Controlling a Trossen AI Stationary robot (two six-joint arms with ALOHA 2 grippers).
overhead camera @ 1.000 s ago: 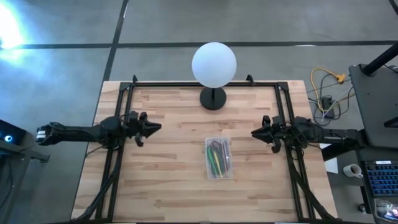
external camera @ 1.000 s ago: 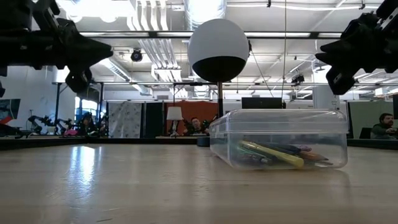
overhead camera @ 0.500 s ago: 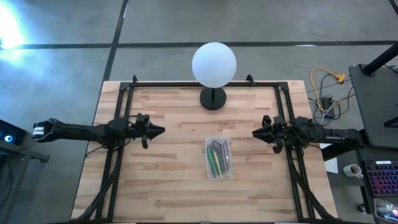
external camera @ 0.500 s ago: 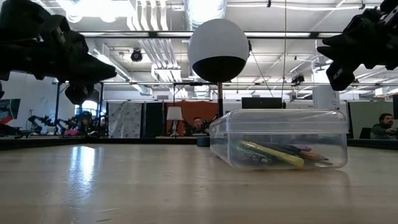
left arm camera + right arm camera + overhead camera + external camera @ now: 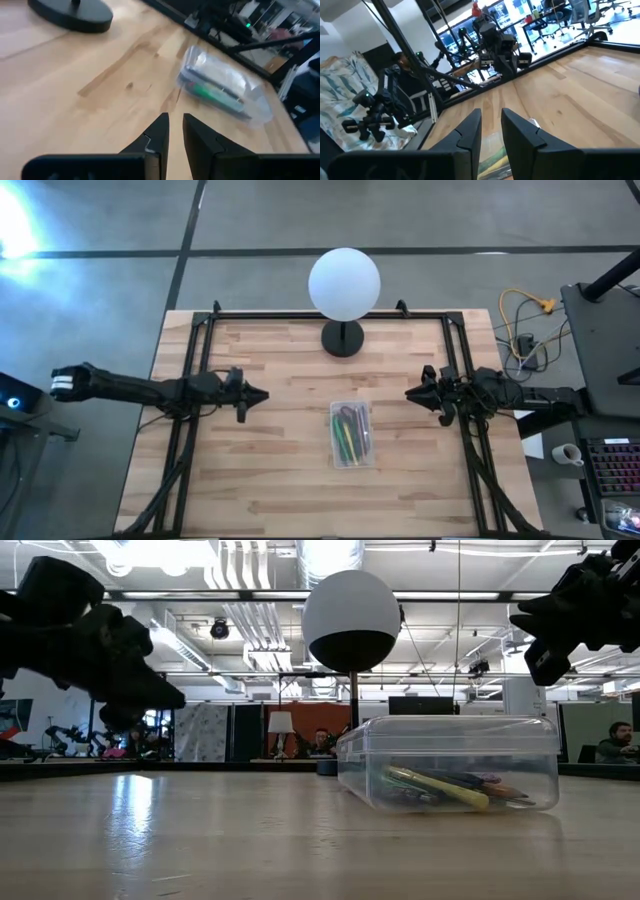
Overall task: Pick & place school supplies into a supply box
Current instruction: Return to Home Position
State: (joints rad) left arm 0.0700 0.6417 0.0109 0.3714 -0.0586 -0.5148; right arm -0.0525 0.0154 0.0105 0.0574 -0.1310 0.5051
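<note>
The clear supply box (image 5: 352,433) rests on its bottom right of the table's middle, also in the low view (image 5: 450,765) and the left wrist view (image 5: 220,87). The school supplies lie inside it: a green marker (image 5: 214,94), a yellow pencil (image 5: 440,790) and dark pens. My left gripper (image 5: 262,394) hangs above the table left of the box, tipped down toward it, with a narrow gap between its fingers (image 5: 175,117) and nothing in it. My right gripper (image 5: 408,392) hangs level to the right of the box, its fingers (image 5: 491,112) slightly apart and empty.
A white globe lamp (image 5: 344,285) on a black base (image 5: 343,338) stands at the table's far middle, behind the box. Black frame rails (image 5: 190,430) run along the left and right sides. Bare wood lies between the left gripper and the box and along the near edge.
My left gripper has gone down and a little toward the table's right, toward the box, tipping its fingers downward. The gap between its fingers looks the same. The box and its contents have stayed in place.
</note>
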